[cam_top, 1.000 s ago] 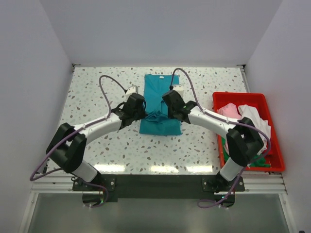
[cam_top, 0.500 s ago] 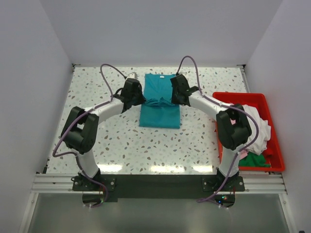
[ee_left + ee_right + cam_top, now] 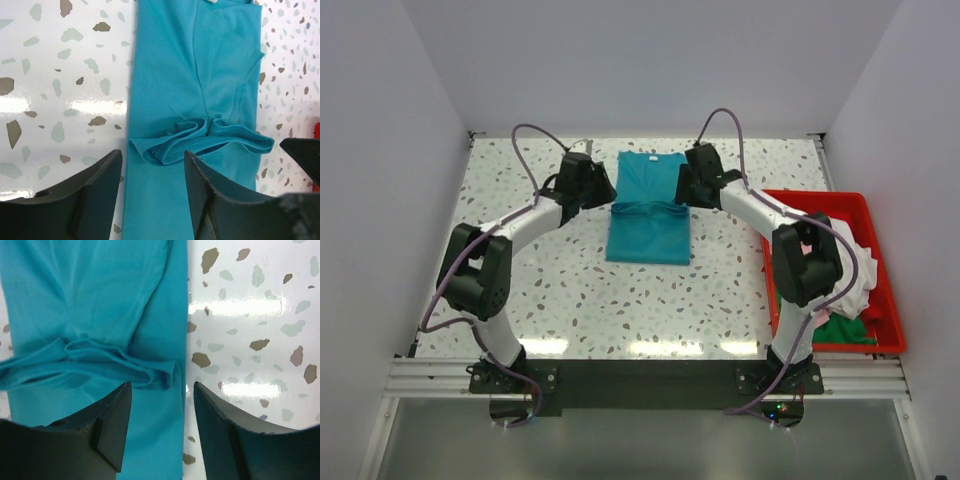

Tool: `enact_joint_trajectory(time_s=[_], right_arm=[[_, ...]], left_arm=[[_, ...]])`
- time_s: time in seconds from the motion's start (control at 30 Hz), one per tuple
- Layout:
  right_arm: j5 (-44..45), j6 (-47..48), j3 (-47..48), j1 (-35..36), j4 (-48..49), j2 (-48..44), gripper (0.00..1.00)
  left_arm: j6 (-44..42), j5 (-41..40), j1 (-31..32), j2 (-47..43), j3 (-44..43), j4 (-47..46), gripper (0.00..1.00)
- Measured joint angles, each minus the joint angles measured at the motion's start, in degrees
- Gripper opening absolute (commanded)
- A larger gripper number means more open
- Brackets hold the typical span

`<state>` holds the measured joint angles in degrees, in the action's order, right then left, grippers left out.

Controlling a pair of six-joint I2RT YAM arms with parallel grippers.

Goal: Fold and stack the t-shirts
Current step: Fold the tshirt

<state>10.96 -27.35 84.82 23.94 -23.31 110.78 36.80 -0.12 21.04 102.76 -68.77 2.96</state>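
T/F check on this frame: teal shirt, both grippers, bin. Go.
1. The teal t-shirt lies on the table. True.
2. The left gripper is shut on it. False: it is open, holding nothing.
3. A bunched ridge of cloth crosses the shirt's middle. True.
4. The red bin is empty. False: it holds other shirts, crumpled.
5. The right gripper is open over one long edge of the shirt. True.

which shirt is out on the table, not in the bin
The teal t-shirt, flat on the table with a bunched fold across it; the other shirts are heaped in the red bin.
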Motion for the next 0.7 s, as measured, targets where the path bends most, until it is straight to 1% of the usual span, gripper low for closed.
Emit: enact_joint_trajectory(time_s=[0.03,0.07,0.13,0.17,0.27,0.33,0.43,0.6,0.7], right_arm=[[-0.07,-0.07,-0.81,0.48,0.13,-1.20,0.45],[-0.07,0.13,-1.53,1.03,0.20,-2.23,0.42],[0.00,-0.07,-3.32,3.13,0.44,-4.59,0.35],[-0.09,-0.09,-3.89,4.46,0.59,-5.40,0.33],[-1.42,-0.20,-4.17,8.31,1.42,-5.60,0.27],[-2.71,-0.17,-4.15,9.75,1.77,-4.63,0.27],[-4.02,-0.07,-2.95,9.70,1.53,-1.60,0.27],[-5.03,0.59,3.43,8.52,1.09,6.78,0.26],[-5.64,0.96,6.95,7.76,0.09,10.12,0.26]], left_arm=[[-0.09,-0.48,0.42,-0.79,0.02,0.52,0.45],[-0.22,-0.94,0.96,-1.53,0.13,0.90,0.35],[-0.26,-1.79,2.67,-2.51,0.31,1.31,0.25],[-0.37,-2.10,3.96,-2.60,0.33,1.42,0.16],[-0.20,-2.10,6.93,-2.16,0.55,1.90,0.07],[-0.02,-1.70,8.24,-1.16,0.55,2.08,0.07],[0.00,-1.42,8.41,1.55,0.20,2.23,0.06],[-0.68,-0.79,7.67,8.87,-4.44,2.93,0.08],[-1.25,0.55,6.64,11.32,-7.10,2.99,0.11]])
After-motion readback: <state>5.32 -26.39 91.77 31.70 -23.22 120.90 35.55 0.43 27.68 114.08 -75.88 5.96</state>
